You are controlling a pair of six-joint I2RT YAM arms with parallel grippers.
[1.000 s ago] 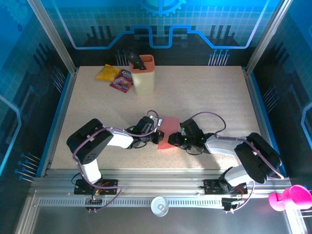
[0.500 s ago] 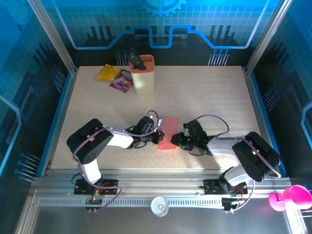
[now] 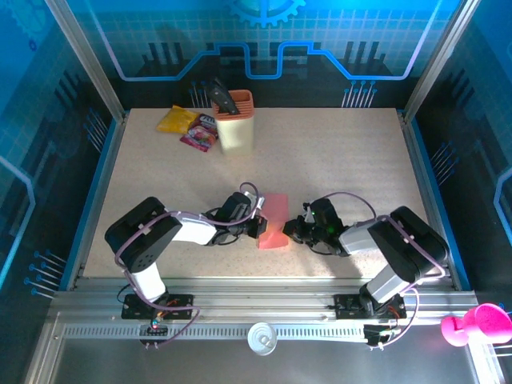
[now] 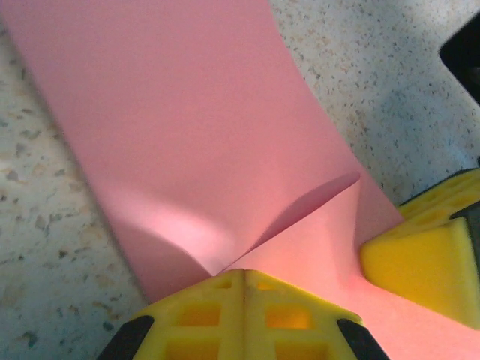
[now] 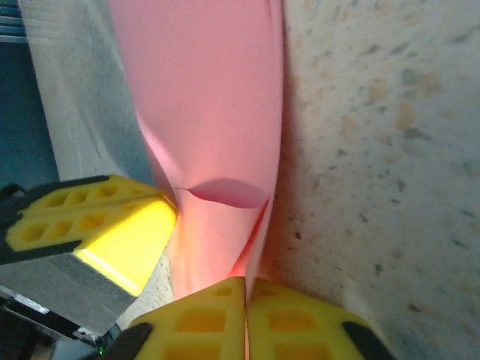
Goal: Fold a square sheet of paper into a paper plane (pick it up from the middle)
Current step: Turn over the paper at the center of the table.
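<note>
The square sheet of paper (image 3: 274, 216) lies on the table as a pink-red folded strip between my two grippers. My left gripper (image 3: 260, 228) is shut on its left edge. In the left wrist view the yellow fingertips (image 4: 217, 296) meet on the paper (image 4: 187, 127), where a diagonal flap lifts. My right gripper (image 3: 289, 230) is shut on the right edge. Its yellow fingertips (image 5: 285, 304) pinch the paper (image 5: 202, 97) just above the table in the right wrist view. Each wrist view also shows the other gripper's yellow finger beside the paper. The paper plane is still unfinished.
A peach holder (image 3: 234, 122) with a black tool stands at the back. A yellow packet (image 3: 178, 120) and a purple-pink packet (image 3: 200, 134) lie left of it. The speckled table (image 3: 344, 160) has raised rails along its sides.
My right gripper has shut on the paper's right edge and its arm has moved only slightly. The left gripper has kept its grip. The paper has shifted slightly.
</note>
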